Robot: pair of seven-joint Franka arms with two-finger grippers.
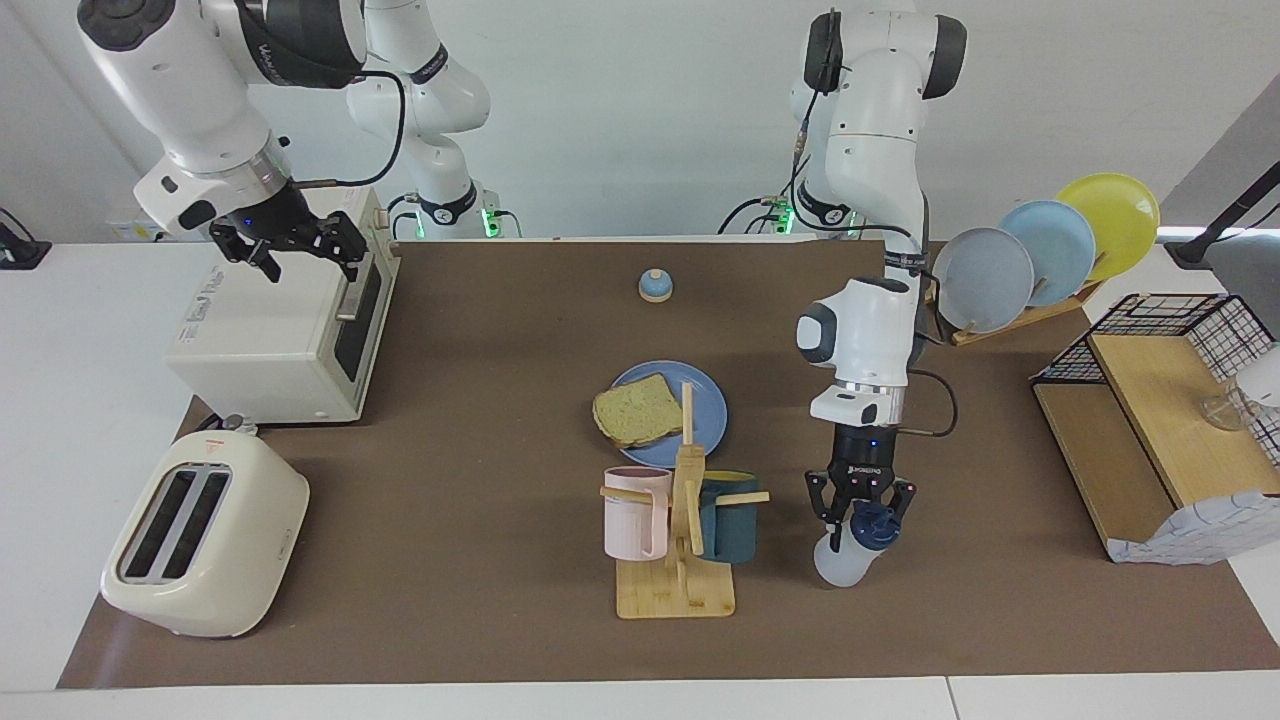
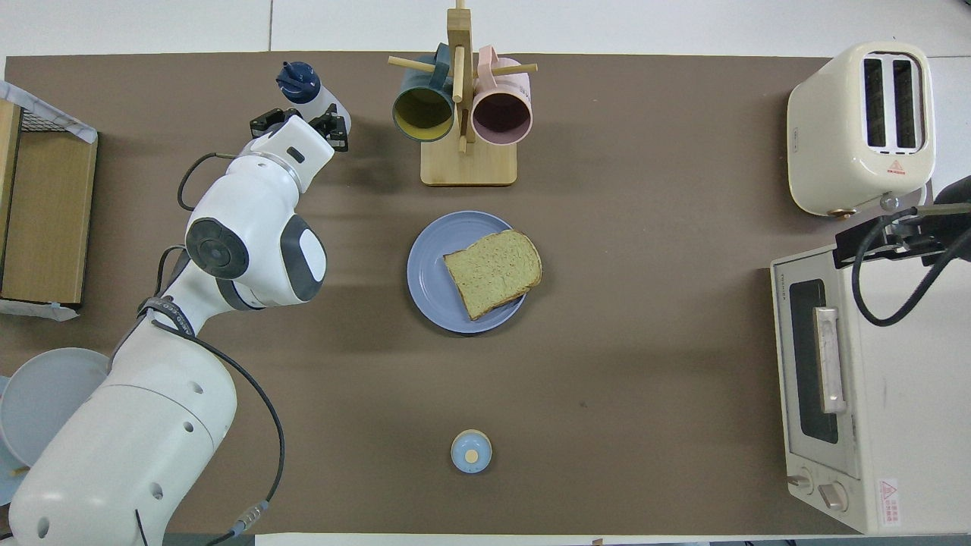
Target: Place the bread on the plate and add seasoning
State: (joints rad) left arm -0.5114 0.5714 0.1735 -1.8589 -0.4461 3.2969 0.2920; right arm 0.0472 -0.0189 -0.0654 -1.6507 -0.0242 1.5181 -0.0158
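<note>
no writing reads clearly. one bread point(image 2: 493, 273) lies on one plate point(image 2: 428, 273) at frame centre. left gripper point(image 1: 862, 505) clamps the seasoning point(image 1: 850, 550) lower right, beside two mugs point(image 1: 636, 512). right gripper point(image 1: 290, 245), upper left, fingers spread, waits.

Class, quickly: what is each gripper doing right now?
Left gripper: shut on the translucent whitish seasoning bottle with dark blue cap.
Right gripper: open, holding nothing, over the cream toaster oven.
</note>
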